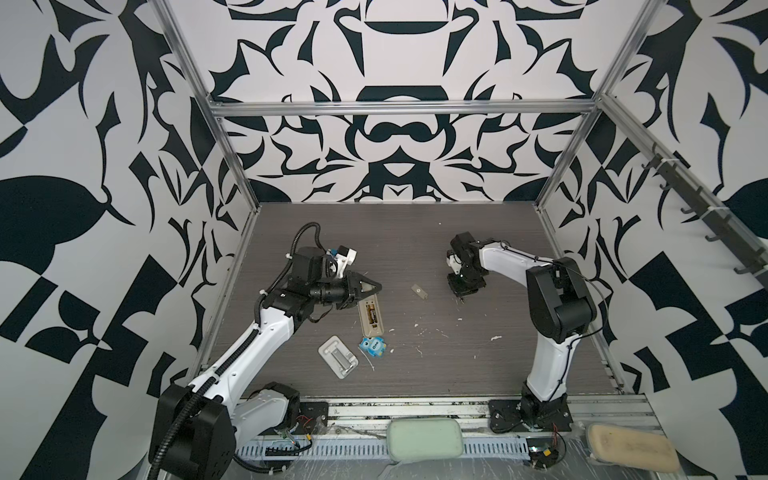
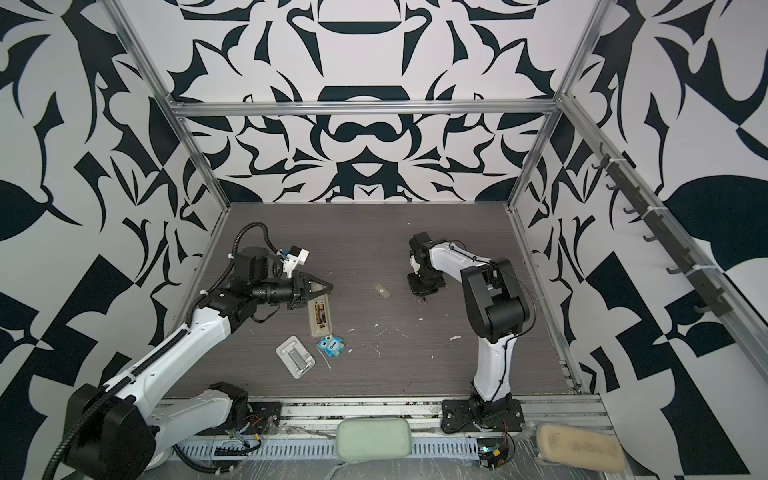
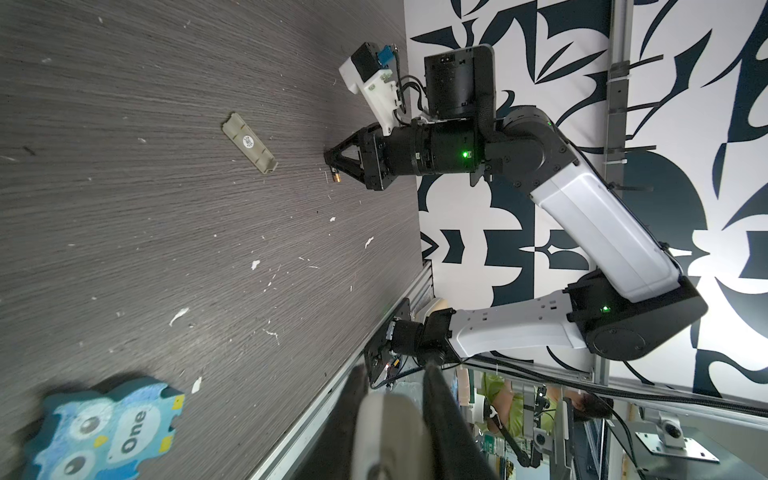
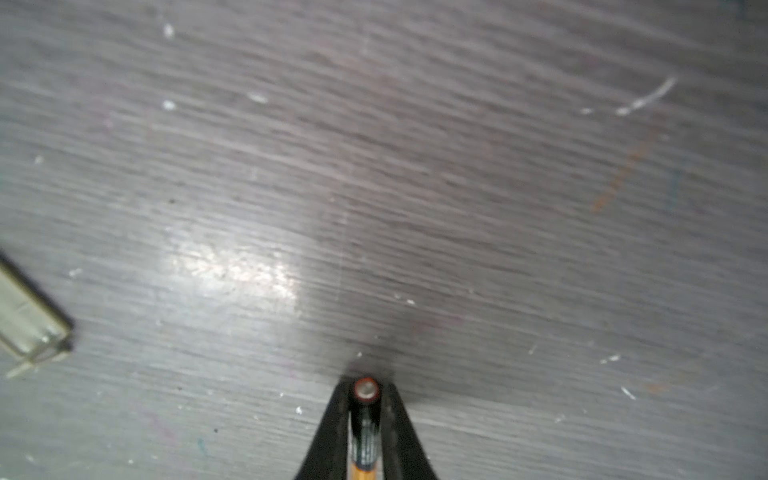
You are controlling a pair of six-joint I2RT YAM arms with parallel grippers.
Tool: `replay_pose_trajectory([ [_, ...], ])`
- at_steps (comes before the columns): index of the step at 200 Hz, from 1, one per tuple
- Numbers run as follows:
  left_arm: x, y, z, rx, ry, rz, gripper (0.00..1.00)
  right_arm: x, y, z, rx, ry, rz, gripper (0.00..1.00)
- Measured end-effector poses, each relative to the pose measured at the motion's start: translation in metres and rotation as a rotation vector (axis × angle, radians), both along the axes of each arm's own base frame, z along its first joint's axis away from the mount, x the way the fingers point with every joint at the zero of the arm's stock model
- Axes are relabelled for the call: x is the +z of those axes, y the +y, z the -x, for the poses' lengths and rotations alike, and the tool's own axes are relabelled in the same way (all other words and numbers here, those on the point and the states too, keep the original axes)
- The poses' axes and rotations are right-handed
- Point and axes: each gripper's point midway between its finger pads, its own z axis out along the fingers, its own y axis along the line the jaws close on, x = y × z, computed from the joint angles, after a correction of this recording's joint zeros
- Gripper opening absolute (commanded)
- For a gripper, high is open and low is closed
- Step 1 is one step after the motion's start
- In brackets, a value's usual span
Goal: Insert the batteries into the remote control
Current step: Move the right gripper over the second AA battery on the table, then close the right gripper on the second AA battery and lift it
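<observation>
1. The remote control (image 1: 371, 319) is held back-up above the dark wood-grain table (image 1: 457, 365), left of centre in both top views, with its battery bay uncovered.
2. A loaded battery (image 1: 371, 312) (gold at one end, dark at the other) sits lengthwise in that bay.
3. The left gripper (image 1: 377, 286) reaches in level from the left. Its jaws are closed on the far end of the remote control, which shows in the left wrist view as a pale blur beside a dark finger (image 3: 449, 419).
4. The right gripper (image 1: 461, 294) points straight down at the table, well to the right of the remote control. Its jaws are clamped on a held battery (image 4: 366, 415).
5. The held battery lies about level between the dark fingers, with its metal, red-ringed end toward the wrist camera. Whether it touches the surface cannot be told.
6. The beige battery cover (image 1: 419, 291) lies inner side up between the two grippers, nearer the right one and touching neither.
7. A blue owl-shaped item (image 1: 374, 347) sits on the table, in the top views just beside the near end of the remote control.
8. A white tray (image 1: 332, 347) with a metal piece lies to the left of the owl.
</observation>
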Motion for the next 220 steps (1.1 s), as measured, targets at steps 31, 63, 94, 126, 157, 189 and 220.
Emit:
replay_pose_trajectory([
  [31,-0.004,-0.001,-0.003,0.0,0.008,-0.003,0.0,0.0,0.007,0.005,0.065,0.003,0.014,0.09],
  [63,-0.012,-0.002,-0.006,0.0,0.033,-0.012,0.0,0.001,0.026,0.019,0.189,0.012,0.029,0.07],
  [94,-0.015,-0.003,-0.008,0.0,0.041,-0.016,0.0,0.006,0.053,0.046,0.361,0.023,0.019,0.07],
  [126,-0.014,-0.003,-0.009,0.001,0.033,-0.011,0.0,0.023,0.07,0.078,0.51,0.012,-0.014,0.07],
  [157,-0.012,-0.004,-0.01,0.003,0.026,-0.008,0.0,0.034,0.082,0.104,0.612,0.011,-0.059,0.07],
  [189,-0.012,-0.004,-0.01,0.003,0.025,-0.006,0.0,0.027,0.092,0.116,0.658,0.041,-0.065,0.05],
  [220,-0.011,-0.004,-0.01,0.003,0.024,-0.006,0.0,0.024,0.095,0.116,0.638,0.048,-0.068,0.05],
])
